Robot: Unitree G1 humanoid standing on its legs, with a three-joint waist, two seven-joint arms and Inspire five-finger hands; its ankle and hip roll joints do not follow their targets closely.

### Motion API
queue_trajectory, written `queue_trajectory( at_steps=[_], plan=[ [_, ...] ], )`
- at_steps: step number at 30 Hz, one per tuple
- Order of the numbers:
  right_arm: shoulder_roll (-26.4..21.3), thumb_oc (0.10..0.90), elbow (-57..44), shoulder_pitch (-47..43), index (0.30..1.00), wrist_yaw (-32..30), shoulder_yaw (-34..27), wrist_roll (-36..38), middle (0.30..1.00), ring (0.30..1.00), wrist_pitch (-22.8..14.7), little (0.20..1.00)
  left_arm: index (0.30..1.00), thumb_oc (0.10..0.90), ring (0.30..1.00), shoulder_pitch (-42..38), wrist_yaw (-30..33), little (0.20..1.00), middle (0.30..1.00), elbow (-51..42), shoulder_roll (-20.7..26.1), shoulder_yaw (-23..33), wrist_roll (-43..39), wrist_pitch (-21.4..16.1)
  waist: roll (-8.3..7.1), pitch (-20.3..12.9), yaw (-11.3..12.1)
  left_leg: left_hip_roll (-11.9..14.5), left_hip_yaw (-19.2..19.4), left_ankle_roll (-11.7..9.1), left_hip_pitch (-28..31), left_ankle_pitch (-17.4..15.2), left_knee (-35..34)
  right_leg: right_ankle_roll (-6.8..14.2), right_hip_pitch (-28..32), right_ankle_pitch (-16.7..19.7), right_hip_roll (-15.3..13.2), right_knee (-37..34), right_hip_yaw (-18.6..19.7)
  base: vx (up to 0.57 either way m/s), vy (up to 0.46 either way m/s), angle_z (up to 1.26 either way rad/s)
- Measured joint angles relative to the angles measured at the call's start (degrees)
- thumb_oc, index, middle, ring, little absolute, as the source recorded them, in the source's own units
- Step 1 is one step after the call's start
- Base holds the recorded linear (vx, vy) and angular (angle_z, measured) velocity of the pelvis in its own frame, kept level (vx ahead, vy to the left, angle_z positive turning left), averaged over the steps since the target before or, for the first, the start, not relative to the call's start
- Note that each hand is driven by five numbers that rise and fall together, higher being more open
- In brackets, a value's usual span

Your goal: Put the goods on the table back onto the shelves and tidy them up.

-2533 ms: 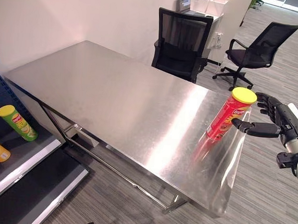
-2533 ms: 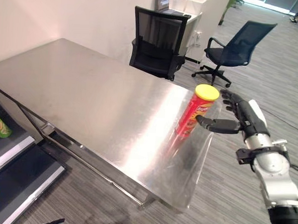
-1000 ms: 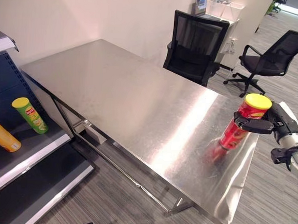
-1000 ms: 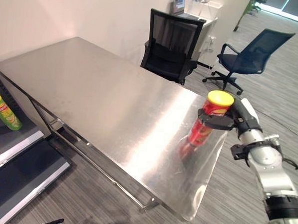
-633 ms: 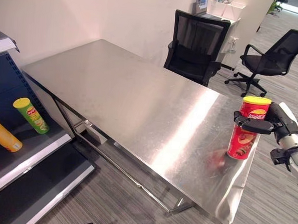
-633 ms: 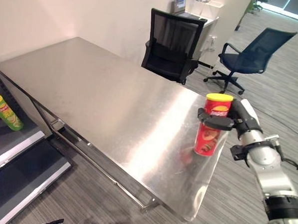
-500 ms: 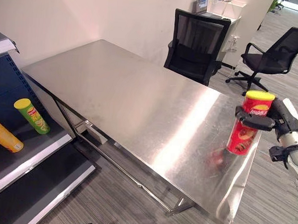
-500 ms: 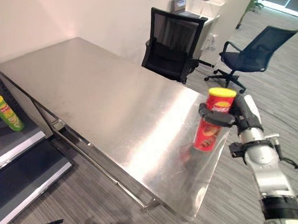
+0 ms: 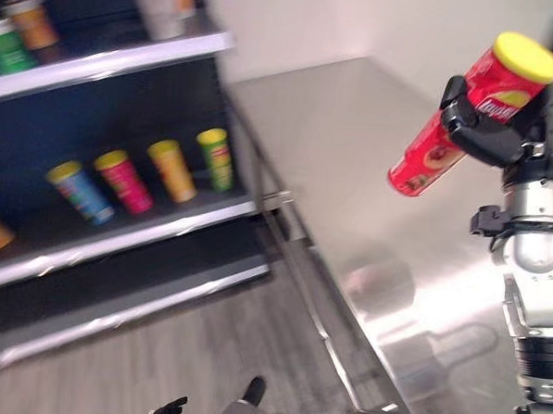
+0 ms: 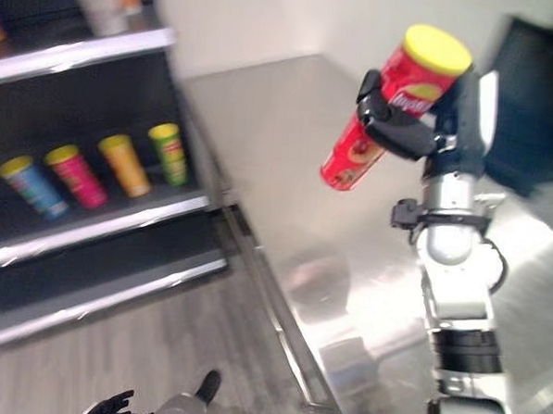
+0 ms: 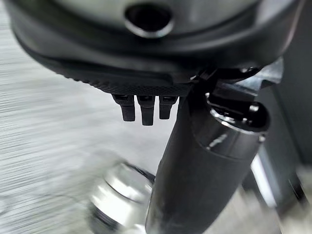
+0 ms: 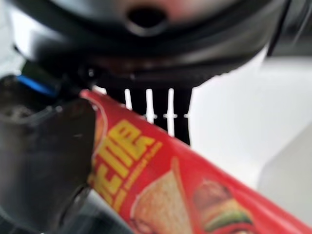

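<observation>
Right eye view: the right hand (image 10: pixel 412 131) wraps round the red can (image 10: pixel 393 102), held tilted in the air above the table (image 10: pixel 288 170). The slanted can could slip or knock the cans (image 9: pixel 172 169) standing in a row along the middle shelf (image 9: pixel 117 236). The left hand (image 9: pixel 168 412) hangs low, fingers relaxed.

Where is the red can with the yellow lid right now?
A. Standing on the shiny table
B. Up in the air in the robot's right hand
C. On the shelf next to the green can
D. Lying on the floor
B: the red can is tilted above the table, with the right hand curled round it.
</observation>
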Motion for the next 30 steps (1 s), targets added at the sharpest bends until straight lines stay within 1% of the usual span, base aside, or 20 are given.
queue_trajectory(
  at_steps=[2, 3, 6, 8, 9, 10, 12, 14, 15, 16, 18, 20, 21, 22, 23, 25, 26, 28, 29, 30],
  plan=[
    [0.0, 0.4, -2.3, 0.2, 0.3, 0.6, 1.4, -0.9, 0.3, 0.3, 0.0, 0.3, 0.9, 0.8, 0.9, 2.9, 0.6, 0.9, 0.9, 0.4, 0.2, 1.8, -0.1, 0.7, -2.0, 1.4, -0.8, 1.7, 1.8, -1.3, 2.8, -0.4, 1.9, 0.8, 0.4, 0.9, -2.3, 0.4, -1.1, -0.21, 0.116, 0.38],
    [0.0, 0.4, -2.6, 1.3, 0.3, 0.5, 0.6, -1.1, 0.3, 0.3, 0.0, 0.3, 0.9, 0.8, 0.9, 4.4, 0.6, 0.9, 0.9, 2.1, -0.1, 1.6, -0.1, 1.0, -2.79, 1.9, -3.1, 2.9, 0.7, -2.3, 6.5, -1.1, 4.3, 1.8, 2.5, 1.6, -4.3, 0.5, -3.3, -0.28, 0.215, 0.85],
    [-1.0, 0.4, -5.5, 5.7, 0.3, 0.2, -4.6, -1.1, 0.3, 0.3, 0.0, 0.3, 0.9, 0.8, 0.9, 5.0, 0.5, 0.9, 0.9, 2.8, -1.8, 0.2, 0.1, 1.3, -0.74, 0.9, -7.8, 5.2, 6.8, -2.3, 12.5, 0.6, 6.3, 3.3, 5.1, 2.4, -8.8, 3.6, -6.5, -0.18, 0.212, 0.94],
    [-2.4, 0.4, -6.1, 7.1, 0.3, 0.2, -6.3, -1.0, 0.3, 0.3, 0.0, 0.3, 0.9, 0.8, 0.9, 3.5, 0.5, 0.9, 0.9, 1.2, -2.5, -2.0, 0.6, 1.3, 0.68, 0.8, -11.9, 1.0, 6.4, -0.9, 15.4, -0.3, 0.9, 4.5, 1.2, 1.1, -16.7, 16.3, -7.0, -0.13, 0.287, 0.79],
    [-2.1, 0.4, -6.1, 7.1, 0.3, 0.3, -5.9, -1.0, 0.3, 0.3, 0.0, 0.3, 0.9, 0.8, 0.9, 1.9, 0.8, 0.9, 0.9, 1.5, -1.5, -4.0, 3.2, 1.9, 1.16, 0.7, -13.2, 1.1, 5.5, 0.1, 15.4, -0.9, 0.3, 5.5, -0.7, -1.5, -16.7, 18.2, -6.7, -0.11, 0.295, 0.33],
    [-2.2, 0.4, -6.6, 7.2, 0.3, 1.2, -5.8, -1.0, 0.3, 0.3, 0.0, 0.3, 0.9, 0.8, 0.9, 0.6, 0.6, 0.9, 0.9, 1.5, 0.0, -5.4, 4.1, 2.3, 1.3, 0.7, -13.3, 1.6, 4.7, 1.6, 14.8, -1.9, 0.4, 6.2, -2.8, -1.7, -14.2, 14.3, -5.5, -0.06, 0.21, 0.16],
    [-1.9, 0.4, -7.4, 7.8, 0.3, 1.8, -5.6, -1.0, 0.3, 0.3, 0.1, 0.3, 0.9, 0.8, 0.9, 0.3, -0.1, 0.9, 0.9, 1.1, 3.5, -5.8, 4.6, 2.6, -1.45, 0.7, -15.1, -0.8, 3.9, 1.4, 14.2, -2.7, 0.5, 0.5, -3.0, 9.2, -11.7, 5.7, -5.6, -0.07, 0.345, 0.42],
    [-0.1, 0.4, -7.5, 9.4, 0.3, 2.0, -7.6, -1.1, 0.3, 0.3, 0.2, 0.3, 0.9, 0.8, 0.9, 0.8, -0.2, 0.9, 0.9, -0.8, 4.2, -4.2, 4.4, 2.2, -3.18, 0.1, -13.6, -2.6, 3.9, -1.6, 12.4, -8.1, 7.5, 0.4, -0.7, 12.0, -14.7, 5.3, -7.1, -0.09, 0.375, 0.38],
    [1.7, 0.4, -7.6, 9.8, 0.3, 1.7, -9.0, -1.1, 0.3, 0.3, 0.2, 0.3, 0.9, 0.8, 0.9, 1.1, -0.3, 0.9, 0.9, -2.4, 4.2, -4.2, 4.4, 1.5, -4.0, -0.2, -13.5, -3.6, 4.5, -0.1, 10.1, -10.8, 11.0, 1.2, 0.3, 12.8, -16.7, 5.4, -6.9, -0.18, 0.446, 0.64],
    [1.4, 0.4, -7.6, 9.9, 0.3, 0.8, -12.1, -1.4, 0.3, 0.3, 0.3, 0.3, 0.9, 0.8, 0.9, 0.4, -0.6, 0.9, 0.9, -4.9, 3.4, -7.5, 4.5, 0.4, -0.39, -2.8, -13.3, -4.8, 5.9, 4.0, 11.3, -3.2, -2.5, 3.1, 0.2, 13.5, -19.1, 8.2, -7.4, -0.22, 0.454, 0.54],
    [3.1, 0.4, -7.7, 10.8, 0.3, 0.3, -12.2, -2.7, 0.3, 0.3, 0.4, 0.3, 0.9, 0.8, 0.9, 0.0, -0.4, 0.9, 0.9, -5.6, 4.0, -7.4, 4.7, 0.2, -2.09, -2.8, -12.5, -9.4, 6.9, 6.1, 12.7, -3.6, -2.1, 5.7, -0.2, 16.4, -24.5, 10.3, -7.2, -0.21, 0.327, 0.07],
    [3.7, 0.4, -7.8, 12.3, 0.3, 0.3, -11.2, -4.5, 0.3, 0.3, 0.5, 0.3, 0.9, 0.8, 0.9, -0.4, -0.3, 0.9, 0.9, -6.5, 5.7, -5.4, 5.7, -0.2, -3.79, -2.7, -12.9, -11.2, 7.2, 7.9, 13.0, -4.8, -2.1, 6.9, -1.3, 19.3, -27.7, 13.8, -7.0, -0.13, 0.155, 0.0],
    [4.4, 0.4, -7.8, 13.7, 0.3, 0.2, -11.2, -5.3, 0.3, 0.3, 0.6, 0.3, 0.9, 0.8, 0.9, -1.2, -0.2, 0.9, 0.9, -6.2, 6.5, -4.3, 6.1, -0.1, -4.27, -2.6, -13.2, -11.1, 6.5, 8.4, 13.3, -5.0, -2.1, 8.8, -3.0, 17.2, -29.0, 16.7, -6.9, -0.12, 0.087, 0.03],
    [4.6, 0.4, -7.8, 14.3, 0.3, 0.3, -10.9, -5.7, 0.3, 0.3, 0.8, 0.3, 0.9, 0.8, 0.9, -2.0, -0.2, 0.9, 0.9, -5.7, 6.6, -3.6, 6.7, -0.1, -3.79, -2.3, -13.2, -10.7, 6.2, 8.7, 13.5, -5.2, -2.1, 10.6, -3.3, 13.4, -28.7, 17.1, -7.0, -0.2, 0.163, 0.28],
    [4.6, 0.4, -7.9, 15.5, 0.3, 0.4, -10.7, -6.5, 0.3, 0.3, 0.9, 0.3, 0.9, 0.8, 0.9, -4.1, 0.5, 0.9, 0.9, -4.8, 7.1, -3.3, 6.9, 0.0, -3.39, -2.0, -14.4, -9.7, 4.2, 9.2, 12.3, -5.5, -0.7, 10.8, -4.2, 9.1, -24.1, 14.3, -3.2, -0.15, 0.147, 0.49],
    [4.6, 0.4, -7.9, 16.3, 0.3, 0.4, -10.7, -7.0, 0.3, 0.3, 1.2, 0.3, 0.9, 0.8, 0.9, -4.7, 0.5, 0.9, 0.9, -5.7, 7.7, -3.4, 6.9, -0.2, -3.71, -2.0, -15.3, -9.9, 2.4, 9.3, 12.0, -5.6, -0.1, 10.5, -5.2, 9.7, -19.3, 13.9, 2.7, -0.18, 0.113, 0.56],
    [4.4, 0.4, -7.9, 16.5, 0.3, 0.5, -10.7, -7.0, 0.3, 0.3, 1.3, 0.3, 0.9, 0.8, 0.9, -4.3, 0.6, 0.9, 0.9, -6.1, 7.6, -3.5, 6.9, -0.3, -3.92, -2.0, -15.4, -10.5, 2.2, 9.3, 12.6, -5.6, -0.3, 8.8, -5.0, 8.7, -18.9, 14.2, 1.7, -0.2, 0.064, 0.09],
    [4.4, 0.4, -7.9, 16.3, 0.3, 0.5, -10.7, -7.1, 0.3, 0.3, 1.3, 0.3, 0.9, 0.8, 0.9, -3.0, 0.4, 0.9, 0.9, -7.1, 7.1, -3.8, 6.9, -0.4, -3.19, -2.1, -15.3, -11.0, 2.0, 9.3, 12.3, -5.8, 0.9, 8.6, -5.1, 7.5, -18.0, 15.0, 6.3, -0.14, 0.037, 0.18],
    [4.2, 0.4, -7.9, 16.8, 0.3, 0.4, -11.1, -7.1, 0.3, 0.3, 1.3, 0.3, 0.9, 0.8, 0.9, -2.7, 0.7, 0.9, 0.9, -6.8, 6.5, -3.7, 6.9, -0.5, -1.6, -1.5, -18.0, -8.2, -0.2, 9.3, 12.0, -5.9, 1.3, 9.8, -7.3, -1.8, -13.8, 22.3, 17.0, -0.03, -0.059, 0.55],
    [4.3, 0.4, -7.9, 17.2, 0.3, 0.5, -10.9, -7.0, 0.3, 0.3, 1.3, 0.3, 0.9, 0.8, 0.9, -2.4, 0.4, 0.9, 0.9, -6.5, 6.8, -3.8, 6.8, -0.2, -1.58, -1.4, -17.8, -6.9, -0.4, 9.1, 12.4, -5.8, 0.5, 10.2, -7.8, -4.4, -9.6, 23.0, 21.4, -0.02, -0.196, 0.53]
  ],
)
